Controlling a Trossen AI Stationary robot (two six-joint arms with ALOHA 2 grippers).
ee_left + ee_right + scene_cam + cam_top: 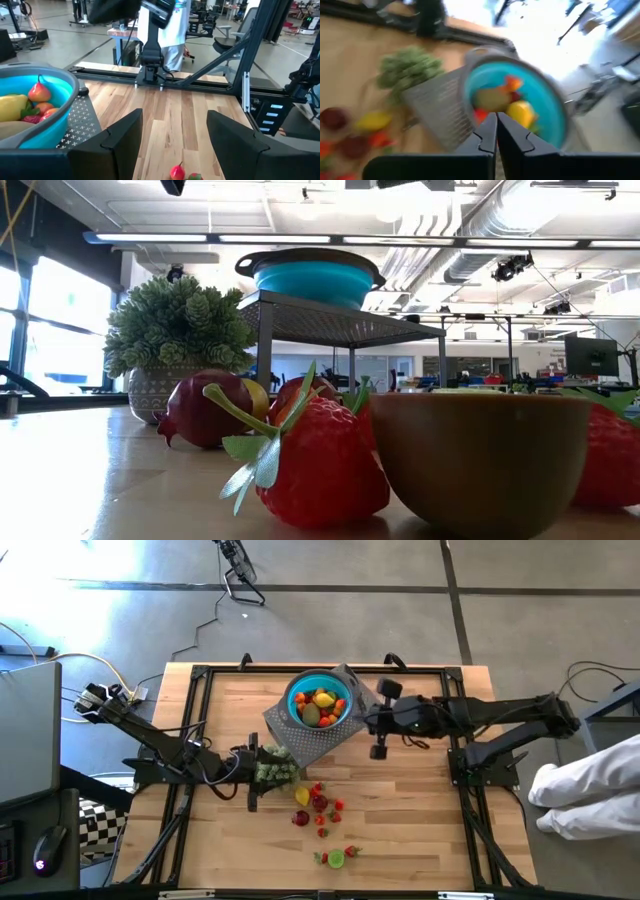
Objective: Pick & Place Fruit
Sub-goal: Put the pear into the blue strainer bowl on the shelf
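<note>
Low view puts a strawberry [320, 465] and a brown, cut-off rounded piece [480, 465] so close to the lens that they hide most of the loose fruit [320, 810]; behind them a dark red pomegranate [205, 410] shows, then a potted plant [180, 340], and farthest back the blue bowl [318, 280] on a grey perforated stand [340, 325]. Neither arm can be seen from this height.

From above, the loose pieces lie scattered on the wooden table [420, 840] between the stand and the near edge: small rounded red, orange and yellow ones, with a lime-green piece [336, 858] nearest the edge. The left gripper [252, 780] is held high above the plant, its fingers [120, 137] standing well apart with nothing between them.

Farther off, the bowl holds a yellow lemon [325, 698], a brownish-green piece and several red and orange ones. The right gripper [378, 735] hangs just beside the bowl and stand; its wrist picture is smeared, yet its fingers [487, 132] visibly press together, gripping nothing.
</note>
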